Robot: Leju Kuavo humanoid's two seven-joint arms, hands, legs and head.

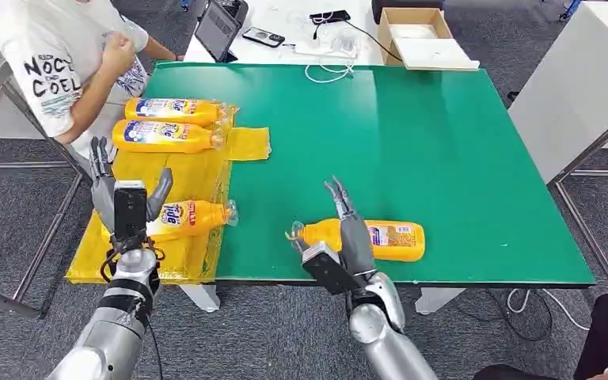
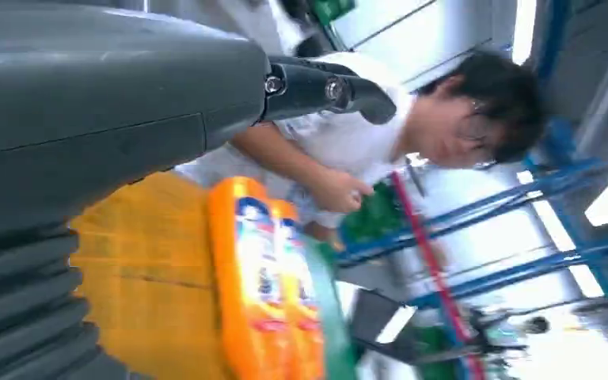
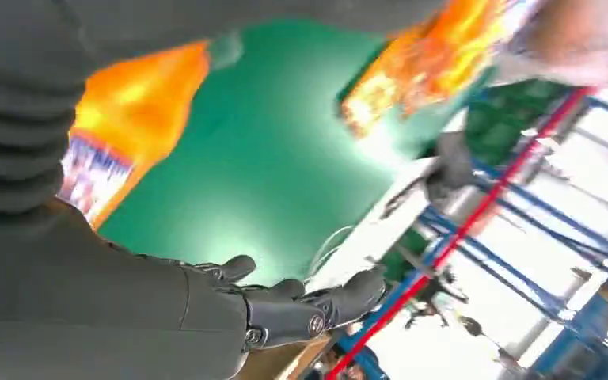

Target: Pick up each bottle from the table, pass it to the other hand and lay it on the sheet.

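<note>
Left hand [image 1: 129, 198] is up on a raised silver forearm, fingers spread and pointing away from the body with the thumb [image 1: 161, 192] angled out to the side, holding nothing. Right hand [image 1: 343, 229] reaches forward too, fingers [image 1: 339, 195] straight and slightly parted (the right wrist view shows them stretched out, loosely curved at the tips), also holding nothing. Both arms come in bent at the elbow, well apart.
</note>
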